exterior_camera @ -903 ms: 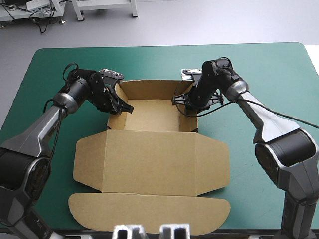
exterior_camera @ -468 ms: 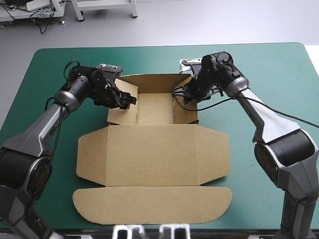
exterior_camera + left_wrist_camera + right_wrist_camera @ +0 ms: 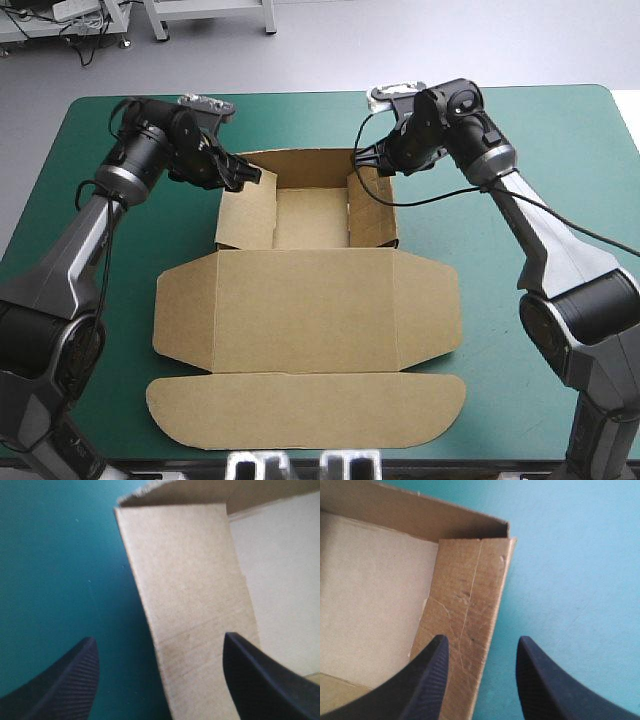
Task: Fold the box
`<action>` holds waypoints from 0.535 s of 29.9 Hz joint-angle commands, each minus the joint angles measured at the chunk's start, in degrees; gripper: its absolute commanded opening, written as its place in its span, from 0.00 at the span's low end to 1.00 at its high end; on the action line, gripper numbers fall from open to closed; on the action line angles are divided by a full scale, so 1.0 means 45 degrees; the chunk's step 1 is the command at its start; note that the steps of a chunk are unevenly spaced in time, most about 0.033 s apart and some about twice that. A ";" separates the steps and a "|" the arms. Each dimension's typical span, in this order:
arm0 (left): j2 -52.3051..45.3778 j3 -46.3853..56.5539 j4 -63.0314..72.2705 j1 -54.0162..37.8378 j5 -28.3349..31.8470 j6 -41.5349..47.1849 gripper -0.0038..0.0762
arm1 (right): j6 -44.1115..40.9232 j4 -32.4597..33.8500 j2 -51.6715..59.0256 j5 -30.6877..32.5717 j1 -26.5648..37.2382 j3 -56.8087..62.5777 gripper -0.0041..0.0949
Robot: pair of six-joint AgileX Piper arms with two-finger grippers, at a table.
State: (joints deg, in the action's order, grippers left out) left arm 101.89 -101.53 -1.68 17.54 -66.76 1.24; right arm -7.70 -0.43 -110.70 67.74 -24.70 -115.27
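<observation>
The brown box [image 3: 305, 310] lies mid-table as an open tray, its far wall and both side walls raised and its lid flat toward the front edge. My left gripper [image 3: 250, 175] hovers open above the far end of the left wall [image 3: 245, 215]. In the left wrist view that wall [image 3: 190, 595] stands between the wide-apart fingers of the left gripper [image 3: 160, 680]. My right gripper [image 3: 368, 160] hangs open over the far end of the right wall [image 3: 372, 215]. In the right wrist view this wall [image 3: 465, 600] runs under the right gripper [image 3: 480, 675].
The lid's rounded front flap [image 3: 305, 410] reaches close to the table's front edge. The teal-green cover [image 3: 520, 130] shows bare on both sides of the box and beyond its far wall.
Both grippers have drawn up and back from inside the tray toward its far corners. The two side walls still lean into the tray.
</observation>
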 commanded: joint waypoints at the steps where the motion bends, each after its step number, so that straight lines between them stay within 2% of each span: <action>1: -0.0686 -0.2516 -0.0089 0.0069 -0.1570 -0.0276 0.61 | 0.0159 0.0702 0.1102 0.0687 -0.0021 -0.1668 0.45; 4: -0.1184 -0.4157 0.0235 0.0069 -0.1538 -0.0276 0.49 | 0.0159 0.0635 0.1460 0.0838 -0.0021 -0.2342 0.45; 6: -0.1670 -0.4710 0.0623 0.0069 -0.1538 -0.0396 0.37 | 0.0159 0.0456 0.1726 0.0838 -0.0021 -0.2437 0.45; 9: -0.2791 -0.4880 0.0625 0.0069 -0.1538 -0.0471 0.09 | -0.0280 0.0456 0.2069 0.0838 -0.0021 -0.2344 0.45; 10: -0.3105 -0.4853 0.0625 0.0069 -0.1538 -0.0542 0.04 | -0.0339 0.0385 0.2087 0.0838 -0.0021 -0.2344 0.45; 16: -0.5735 -0.3437 0.0569 0.0069 -0.1538 -0.0872 0.04 | -0.0430 -0.1500 0.1865 0.0838 0.0150 -0.2321 0.44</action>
State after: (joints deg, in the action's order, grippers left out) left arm 81.93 -119.13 0.46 17.61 -71.79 -2.03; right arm -9.67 -4.20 -104.51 71.41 -24.59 -124.16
